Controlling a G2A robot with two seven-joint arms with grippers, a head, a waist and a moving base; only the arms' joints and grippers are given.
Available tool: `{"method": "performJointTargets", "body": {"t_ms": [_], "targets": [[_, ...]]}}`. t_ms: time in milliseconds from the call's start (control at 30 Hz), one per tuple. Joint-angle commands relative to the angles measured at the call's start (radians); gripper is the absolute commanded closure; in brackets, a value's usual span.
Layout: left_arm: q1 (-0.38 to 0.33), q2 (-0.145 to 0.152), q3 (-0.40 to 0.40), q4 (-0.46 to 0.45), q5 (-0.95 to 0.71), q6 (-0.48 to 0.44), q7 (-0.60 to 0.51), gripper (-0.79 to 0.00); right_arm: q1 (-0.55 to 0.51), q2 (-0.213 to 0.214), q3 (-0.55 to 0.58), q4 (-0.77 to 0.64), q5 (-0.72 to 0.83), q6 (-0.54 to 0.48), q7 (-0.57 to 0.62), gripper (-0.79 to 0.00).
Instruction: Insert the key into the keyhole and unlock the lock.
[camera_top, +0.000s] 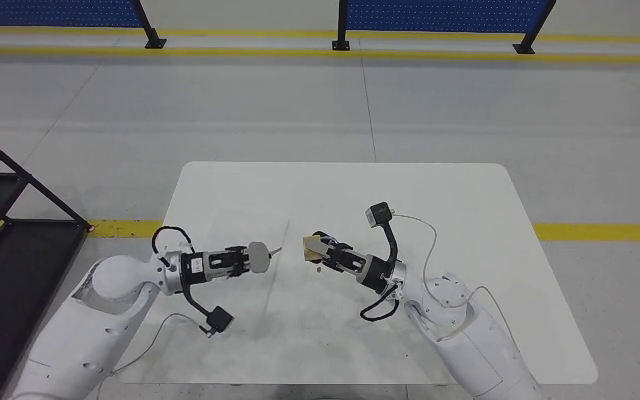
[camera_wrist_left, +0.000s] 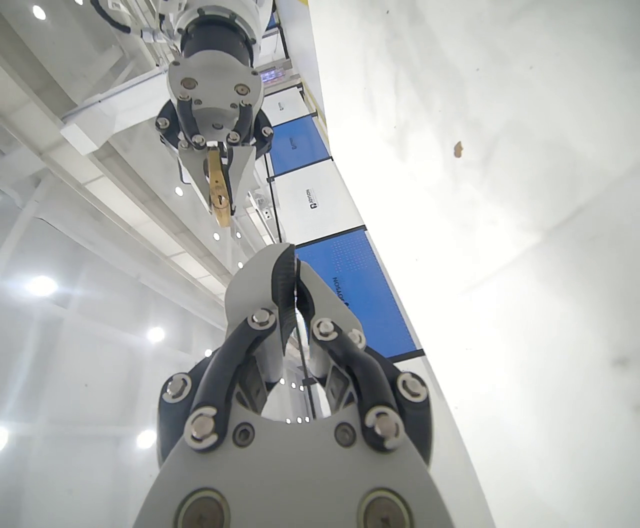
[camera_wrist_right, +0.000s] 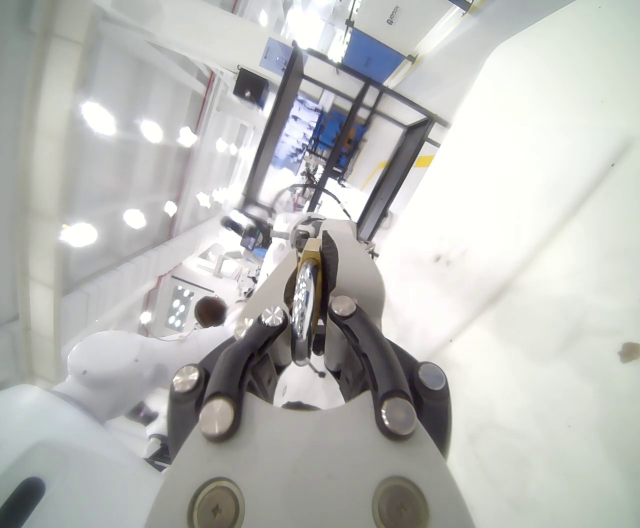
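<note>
A brass padlock (camera_top: 311, 246) with a silver shackle (camera_wrist_right: 303, 300) is held above the middle of the white table (camera_top: 450, 200), and my right gripper (camera_top: 320, 252) is shut on it. In the left wrist view the padlock (camera_wrist_left: 219, 192) points its keyhole end toward my left gripper (camera_wrist_left: 292, 262). That left gripper (camera_top: 262, 256) is shut on a thin key (camera_wrist_left: 300, 335), seen edge-on between the pads. The two grippers face each other tip to tip with a small gap between them. In the right wrist view the brass body (camera_wrist_right: 313, 249) sits between the fingertips of my right gripper (camera_wrist_right: 320, 245).
A small brown scrap (camera_wrist_left: 458, 149) lies on the table top, also seen as a scrap (camera_wrist_right: 629, 351) in the right wrist view. A black rack (camera_top: 30, 235) stands left of the table. Blue barriers (camera_top: 440, 12) line the far floor.
</note>
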Motion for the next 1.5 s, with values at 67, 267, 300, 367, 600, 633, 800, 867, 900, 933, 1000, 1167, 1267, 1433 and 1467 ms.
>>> {"method": "performJointTargets", "body": {"t_ms": [67, 267, 300, 367, 600, 633, 800, 867, 900, 933, 1000, 1167, 1267, 1433, 1467], "targets": [[0.018, 0.003, -0.017, -0.012, -0.016, 0.064, 0.032, 0.0, 0.0, 0.0, 0.0, 0.0, 0.0, 0.0, 0.0, 0.0], [0.034, 0.008, -0.039, -0.019, -0.026, 0.11, 0.097, 0.0, -0.01, 0.0, -0.002, -0.003, -0.005, -0.003, -0.005, 0.0], [0.035, 0.009, -0.041, -0.018, -0.022, 0.112, 0.104, 0.0, -0.013, 0.001, -0.001, -0.001, -0.009, -0.008, 0.0, 0.0], [0.035, 0.01, -0.042, -0.018, -0.025, 0.114, 0.115, 0.0, -0.018, 0.002, 0.001, 0.01, -0.02, -0.013, 0.009, 0.0], [0.039, 0.01, -0.036, -0.015, -0.012, 0.133, 0.133, 0.0, -0.022, 0.0, -0.015, 0.043, -0.028, -0.016, 0.009, 0.0], [0.039, 0.01, -0.035, -0.013, -0.012, 0.135, 0.138, 0.0, -0.023, -0.001, -0.019, 0.047, -0.026, -0.018, 0.008, 0.0], [0.03, 0.009, -0.017, -0.014, -0.012, 0.136, 0.153, 0.0, -0.017, -0.007, -0.048, 0.065, -0.037, -0.03, 0.007, 0.0], [0.025, 0.008, -0.007, -0.013, -0.011, 0.135, 0.155, 0.0, -0.013, -0.01, -0.057, 0.07, -0.039, -0.035, 0.005, 0.0], [0.022, 0.007, -0.001, -0.013, -0.009, 0.135, 0.156, 0.0, -0.01, -0.011, -0.06, 0.073, -0.04, -0.039, 0.005, 0.0], [0.019, 0.006, 0.005, -0.013, -0.007, 0.134, 0.157, 0.0, -0.008, -0.011, -0.064, 0.076, -0.04, -0.042, 0.009, 0.0], [0.012, 0.005, 0.014, -0.014, -0.004, 0.133, 0.162, 0.0, -0.002, -0.013, -0.067, 0.082, -0.04, -0.045, 0.013, 0.0], [-0.004, 0.003, 0.034, -0.011, 0.009, 0.125, 0.169, 0.0, 0.002, -0.013, -0.067, 0.084, -0.03, -0.057, 0.028, 0.0], [-0.011, 0.002, 0.043, -0.013, 0.01, 0.122, 0.172, 0.0, 0.002, -0.012, -0.065, 0.084, -0.03, -0.06, 0.037, 0.0], [-0.019, 0.002, 0.047, -0.009, 0.018, 0.122, 0.161, 0.0, 0.002, -0.012, -0.064, 0.081, -0.035, -0.065, 0.05, 0.0], [-0.019, 0.001, 0.048, -0.008, 0.018, 0.12, 0.156, 0.0, 0.003, -0.011, -0.064, 0.08, -0.038, -0.065, 0.053, 0.0]]}}
